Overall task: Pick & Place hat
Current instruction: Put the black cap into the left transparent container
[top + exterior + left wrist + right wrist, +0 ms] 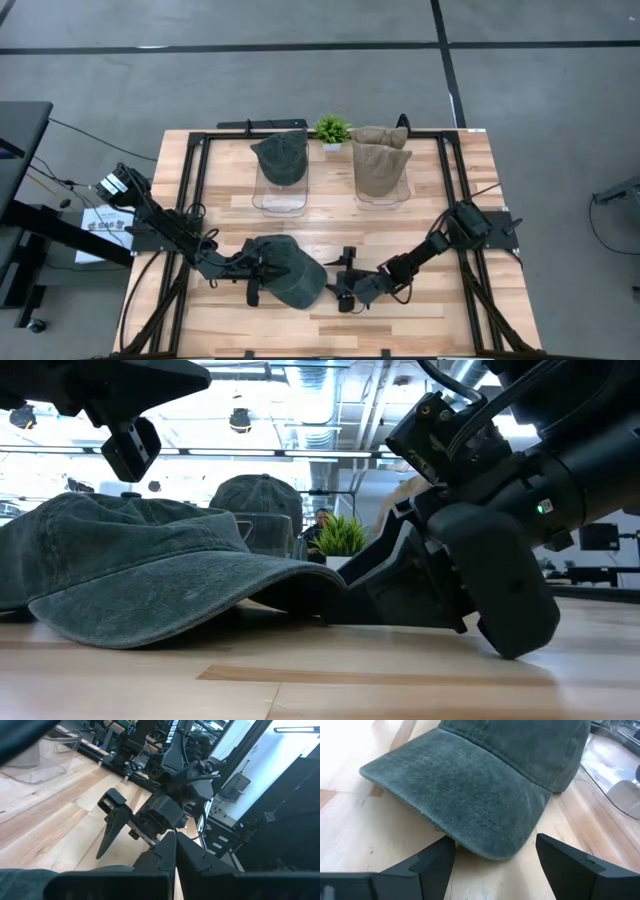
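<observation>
A dark green hat [295,275] lies on the wooden table near its front edge, resting on its brim and crown rim [130,575]. Its brim [470,805] points toward my right gripper. My right gripper [340,280] is open and slants down, with one finger [432,862] on each side of the brim's front edge; no touch shows. My left gripper [171,840] is shut and points level. It hovers above the hat's crown [120,520] with a clear gap.
At the back stand two clear holders. One carries another dark green hat [280,158], the other beige hats [380,160]. A small potted plant [332,128] sits between them. Black rails [195,190] run along the table's sides. A person [320,520] shows far behind.
</observation>
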`<move>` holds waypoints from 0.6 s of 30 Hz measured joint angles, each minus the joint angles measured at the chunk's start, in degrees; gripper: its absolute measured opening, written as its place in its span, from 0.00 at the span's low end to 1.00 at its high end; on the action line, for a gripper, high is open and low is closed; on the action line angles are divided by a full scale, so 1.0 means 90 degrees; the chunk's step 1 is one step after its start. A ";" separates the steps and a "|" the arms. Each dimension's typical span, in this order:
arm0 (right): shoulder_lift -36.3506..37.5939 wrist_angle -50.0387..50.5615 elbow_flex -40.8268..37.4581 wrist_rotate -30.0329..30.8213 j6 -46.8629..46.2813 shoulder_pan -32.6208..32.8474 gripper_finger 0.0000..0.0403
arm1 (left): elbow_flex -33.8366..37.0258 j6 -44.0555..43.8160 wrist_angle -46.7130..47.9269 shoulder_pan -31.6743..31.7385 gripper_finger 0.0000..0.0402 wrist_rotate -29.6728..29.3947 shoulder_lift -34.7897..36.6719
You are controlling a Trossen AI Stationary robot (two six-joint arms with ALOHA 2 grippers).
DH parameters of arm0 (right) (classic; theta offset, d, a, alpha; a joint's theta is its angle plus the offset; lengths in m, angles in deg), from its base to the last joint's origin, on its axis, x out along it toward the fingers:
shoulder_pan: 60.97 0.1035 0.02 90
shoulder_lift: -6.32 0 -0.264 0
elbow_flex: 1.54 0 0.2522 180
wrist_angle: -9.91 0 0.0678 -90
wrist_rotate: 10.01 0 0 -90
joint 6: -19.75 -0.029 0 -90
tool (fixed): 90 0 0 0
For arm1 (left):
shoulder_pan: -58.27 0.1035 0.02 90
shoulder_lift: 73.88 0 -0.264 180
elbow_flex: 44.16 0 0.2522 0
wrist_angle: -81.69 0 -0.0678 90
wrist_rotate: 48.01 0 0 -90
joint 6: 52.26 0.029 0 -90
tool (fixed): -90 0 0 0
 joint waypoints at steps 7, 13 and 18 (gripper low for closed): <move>-0.0010 -0.0186 0.0000 0.0042 -0.0148 -0.0007 0.61 | 0.0000 0.0000 0.0001 -0.0002 0.02 0.0002 0.0000; -0.0010 -0.0188 0.0000 0.0000 -0.0153 -0.0005 0.40 | 0.0000 0.0152 0.0003 -0.0012 0.02 0.0026 0.0000; -0.0007 -0.0212 0.0000 -0.0199 -0.0148 0.0007 0.16 | 0.0000 0.0164 0.0002 -0.0012 0.02 0.0027 0.0000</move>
